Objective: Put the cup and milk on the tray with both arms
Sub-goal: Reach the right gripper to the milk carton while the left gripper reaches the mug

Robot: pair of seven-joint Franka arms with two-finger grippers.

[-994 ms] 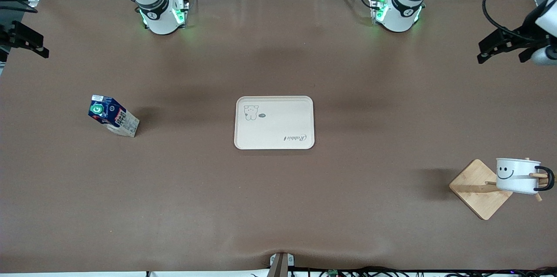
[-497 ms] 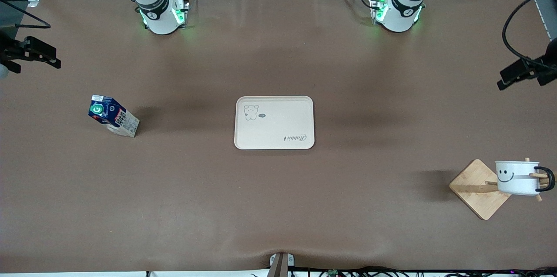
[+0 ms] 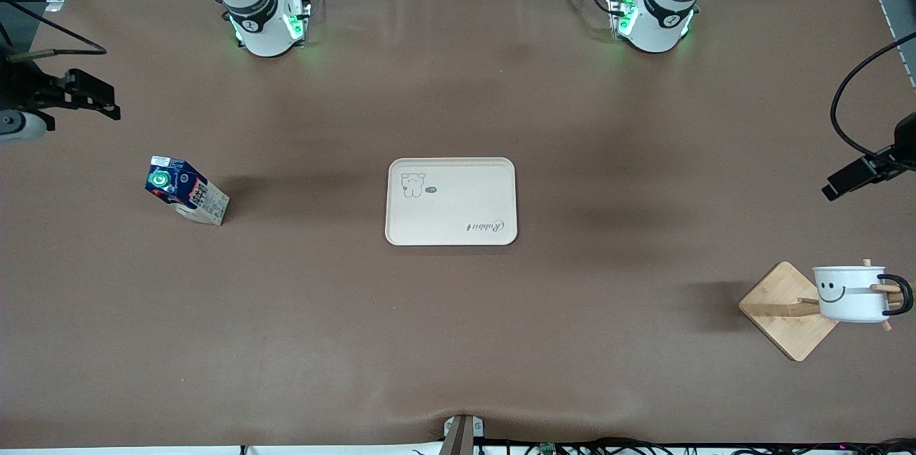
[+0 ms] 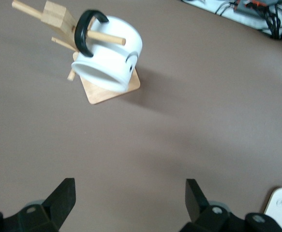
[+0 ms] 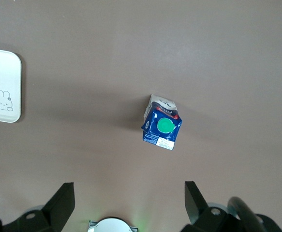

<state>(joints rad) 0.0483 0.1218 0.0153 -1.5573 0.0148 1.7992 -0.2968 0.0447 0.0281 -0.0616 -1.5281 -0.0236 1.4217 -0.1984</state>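
Observation:
The white smiley cup (image 3: pixel 850 292) hangs by its black handle on a peg of a wooden stand, toward the left arm's end of the table; it also shows in the left wrist view (image 4: pixel 111 55). The dark-blue milk carton (image 3: pixel 184 190) with a green cap stands toward the right arm's end, and shows in the right wrist view (image 5: pixel 162 128). The cream tray (image 3: pixel 451 202) lies empty at the table's middle. My left gripper (image 3: pixel 844 182) is open and empty, up in the air above the table edge beside the cup. My right gripper (image 3: pixel 96 99) is open and empty, above the table near the milk.
The square wooden stand base (image 3: pixel 787 309) with its pegs holds the cup. The two arm bases (image 3: pixel 268 22) (image 3: pixel 655 15) stand along the table edge farthest from the front camera. Cables run along the nearest edge (image 3: pixel 572 446).
Both grippers have moved down: the left one toward the cup, the right one toward the milk. The cup, milk and tray have not moved.

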